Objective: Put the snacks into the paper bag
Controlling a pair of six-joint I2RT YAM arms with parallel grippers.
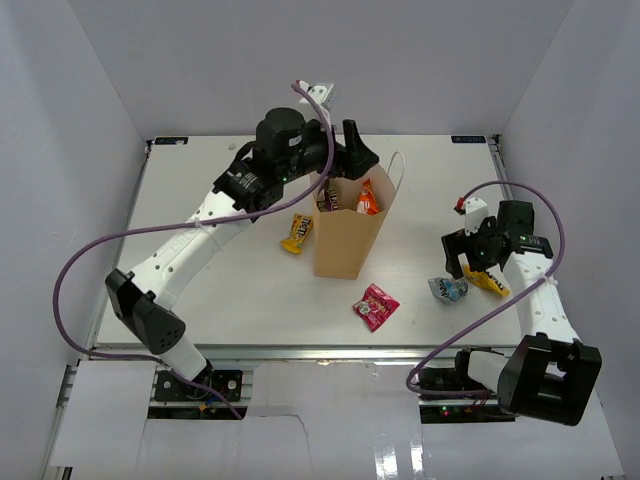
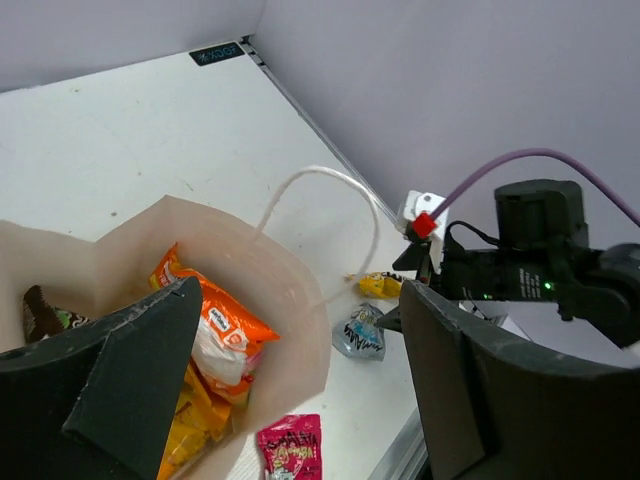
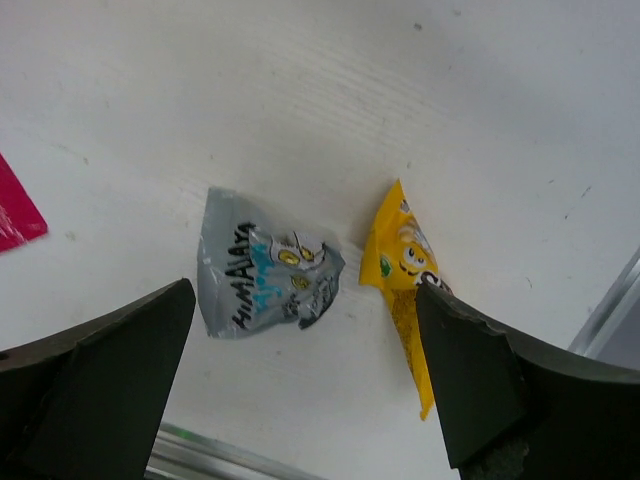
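Four to go, I reckon from the top view, all lying loose on the table point(image 1: 220, 290); the rest I can see sit in the paper bag point(image 1: 345, 240), upright mid-table w/ its mouth open. My left gripper point(image 2: 300, 295) hangs right over that mouth, fingers spread wide, nothing between them. Reads to me as a drop position: anything let go here falls straight in. Inside I make out an orange pkt point(image 2: 215, 325) atop more yellow/orange wrappers, plus a dark pkt point(image 2: 40, 315) at the left edge of the wrist view. One thin handle point(image 2: 320, 185) arcs up beyond the fingers.

Right gripper point(image 3: 305, 300) is likewise spread to the full and holds nothing. It's low over the table's right side, straddling a silvery pkt point(image 3: 262, 275) and a yellow pkt point(image 3: 405, 275) that lie just beside each other; the yellow one runs partly under the finger at the right of that view. Prob. the setup for the next pick, I'd guess the silvery one since it sits nearer centre btwn the fingers. A pink pkt point(image 1: 375, 306) lies flat in front of the bag; a second yellow pkt point(image 1: 296, 232) lies at the bag's left side, touching or not I can't tell.

Surface: flat white tabletop, faint scuffs, metal rail point(image 1: 300, 352) along the near edge. Room: plain pale walls point(image 1: 300, 60) box the table in on three sides.
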